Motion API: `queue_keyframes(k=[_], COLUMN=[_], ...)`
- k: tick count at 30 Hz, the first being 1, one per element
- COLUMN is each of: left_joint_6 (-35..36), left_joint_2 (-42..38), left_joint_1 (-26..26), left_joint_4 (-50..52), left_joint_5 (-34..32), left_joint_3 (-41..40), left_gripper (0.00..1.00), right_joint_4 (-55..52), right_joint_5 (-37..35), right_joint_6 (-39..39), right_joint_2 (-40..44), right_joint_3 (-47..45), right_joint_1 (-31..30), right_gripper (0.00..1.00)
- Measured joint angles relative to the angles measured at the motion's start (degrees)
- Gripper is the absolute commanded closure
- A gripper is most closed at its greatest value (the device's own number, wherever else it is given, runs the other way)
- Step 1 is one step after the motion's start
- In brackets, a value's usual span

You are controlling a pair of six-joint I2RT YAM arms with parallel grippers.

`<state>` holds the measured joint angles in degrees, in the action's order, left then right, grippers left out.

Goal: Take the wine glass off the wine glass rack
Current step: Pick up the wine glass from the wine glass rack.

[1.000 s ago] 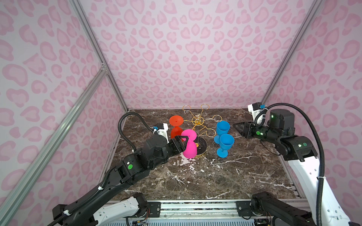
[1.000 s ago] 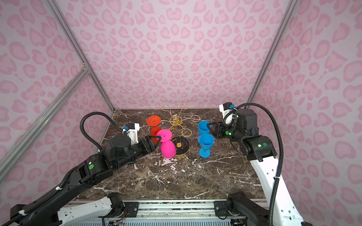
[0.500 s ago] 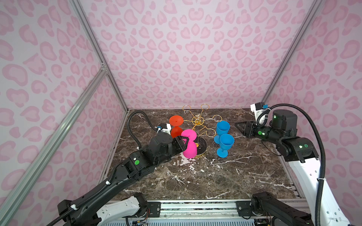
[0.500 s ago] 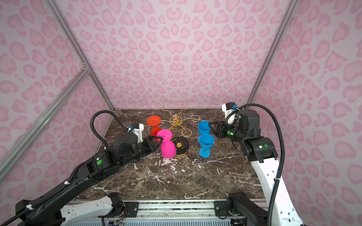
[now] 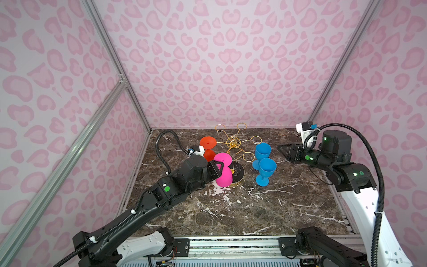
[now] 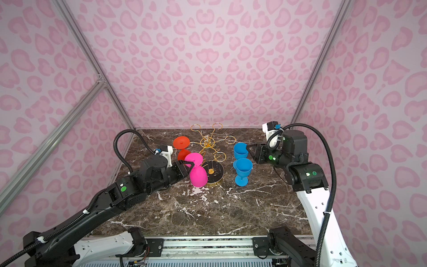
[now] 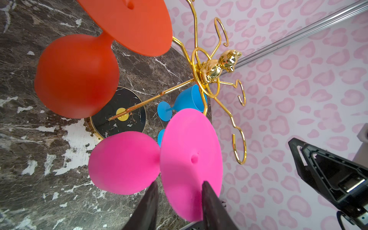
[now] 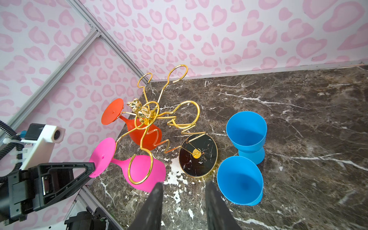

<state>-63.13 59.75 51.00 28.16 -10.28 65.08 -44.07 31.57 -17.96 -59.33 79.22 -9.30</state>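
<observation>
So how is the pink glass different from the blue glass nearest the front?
The pink glass hangs upside down, foot up, on the gold rack; the front blue glass stands upright on the table. The left gripper has its fingers either side of the pink glass's foot; no gripper holds the blue one. Both are stemmed, single-coloured glasses.

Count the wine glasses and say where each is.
4. The orange glass and the pink glass hang upside down on the rack; the far blue glass and the near blue glass stand upright beside it.
</observation>
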Motion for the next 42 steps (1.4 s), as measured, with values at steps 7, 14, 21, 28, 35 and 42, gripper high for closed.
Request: queue_keyframes(k=[7,14,21,28,35,42], left_joint_6=[-0.9,-1.3,-1.8,-2.8,-4.3,-8.5], left_joint_2=[-0.1,-0.3,-0.7,0.1,0.7,-0.3], left_joint_1=[0.0,0.0,0.0,0.0,0.0,0.0], left_joint_4=[-0.5,-0.8,-0.8,-1.3,-1.0,-0.6], left_joint_5=[-0.1,-0.3,-0.5,-0.4,-0.7,-1.7], left_joint_3=[0.0,0.0,0.0,0.9,1.9,1.6], left_gripper=[0.75,0.79,0.85,0.92,0.96,0.96], right_joint_4=[0.1,0.1,0.1,0.3,0.3,0.5], right_joint_5=[0.5,1.1,1.5,2.6,3.4,3.6], right_joint_6=[0.0,0.0,0.0,0.0,0.0,0.2], right_joint_2=[0.5,0.7,0.9,1.5,1.6,1.9], right_joint_3=[-0.6,-1.0,-1.3,-1.9,-1.9,-1.9], right_joint_1=[0.9,1.2,1.7,2.1,2.4,2.6], right_gripper=[0.63,0.63,0.63,0.64,0.64,0.64])
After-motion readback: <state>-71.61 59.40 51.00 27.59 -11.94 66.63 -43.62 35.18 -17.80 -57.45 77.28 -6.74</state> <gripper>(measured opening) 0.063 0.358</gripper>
